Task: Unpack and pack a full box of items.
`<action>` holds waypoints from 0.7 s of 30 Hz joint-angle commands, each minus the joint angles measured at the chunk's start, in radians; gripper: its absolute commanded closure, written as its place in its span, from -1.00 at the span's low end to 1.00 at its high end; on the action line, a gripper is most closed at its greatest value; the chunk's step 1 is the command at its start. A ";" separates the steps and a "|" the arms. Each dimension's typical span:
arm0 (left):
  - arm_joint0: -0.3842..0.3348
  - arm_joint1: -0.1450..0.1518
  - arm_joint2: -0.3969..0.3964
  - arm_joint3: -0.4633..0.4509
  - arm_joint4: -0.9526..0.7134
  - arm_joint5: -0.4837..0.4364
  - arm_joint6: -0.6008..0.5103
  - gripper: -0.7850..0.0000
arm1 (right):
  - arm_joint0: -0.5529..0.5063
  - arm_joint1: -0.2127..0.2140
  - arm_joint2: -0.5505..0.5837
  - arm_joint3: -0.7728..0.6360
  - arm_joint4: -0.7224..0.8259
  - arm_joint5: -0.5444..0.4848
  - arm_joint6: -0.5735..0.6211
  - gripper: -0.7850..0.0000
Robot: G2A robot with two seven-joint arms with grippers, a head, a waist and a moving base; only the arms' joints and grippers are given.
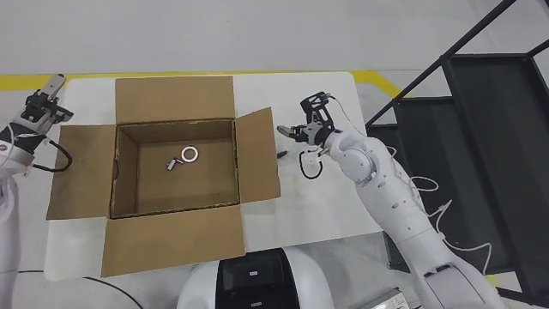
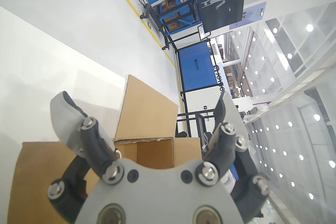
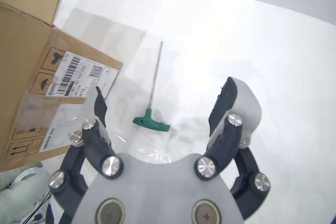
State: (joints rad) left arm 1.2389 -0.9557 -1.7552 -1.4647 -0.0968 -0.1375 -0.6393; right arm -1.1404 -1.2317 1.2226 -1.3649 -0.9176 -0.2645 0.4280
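Green T-handle hex key (image 3: 154,86) lies on the table (image 3: 236,38) just beside the box (image 3: 23,57) flap, below the wide-open right gripper (image 3: 162,99), handle nearest, shaft pointing away from the claw; left gripper (image 1: 45,101), also spread, well apart across the box

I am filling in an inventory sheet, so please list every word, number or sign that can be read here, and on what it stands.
White label on the box flap: barcode, square code and fine print, too small to read.
Same flap: umbrella pictogram and up-arrows pictogram, no words.
Blue panel in the room behind: sideways lettering, too blurred to quote.
Nothing can be quoted reliably.
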 commanded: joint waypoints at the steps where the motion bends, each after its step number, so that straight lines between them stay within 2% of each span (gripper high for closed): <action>1: -0.001 0.000 0.005 -0.006 0.007 -0.001 0.000 -1.00 | -0.025 0.006 0.032 -0.013 -0.001 0.014 -0.004 -1.00; 5: -0.003 0.003 0.003 -0.019 0.027 -0.005 -0.012 -1.00 | -0.058 0.018 0.084 -0.027 0.007 -0.005 -0.006 -1.00; 10: -0.001 0.012 -0.034 -0.040 -0.003 -0.012 -0.091 -1.00 | -0.107 0.037 0.150 -0.061 -0.007 -0.068 -0.004 -1.00; 15: -0.002 0.025 -0.062 -0.056 -0.091 0.003 -0.301 -1.00 | -0.165 0.054 0.237 -0.100 -0.007 -0.069 0.005 -1.00; 18: -0.010 0.033 -0.035 -0.075 -0.092 0.004 -0.439 -1.00 | -0.203 0.063 0.287 -0.123 0.008 -0.064 0.015 -1.00; 21: -0.019 0.037 0.021 -0.088 -0.050 0.000 -0.511 -1.00 | -0.240 0.069 0.329 -0.140 0.035 -0.064 0.016 -1.00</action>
State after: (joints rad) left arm 1.2227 -0.9194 -1.7591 -1.5486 -0.1562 -0.1379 -1.1261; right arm -1.3696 -1.1643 1.5382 -1.5009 -0.8919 -0.3274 0.4456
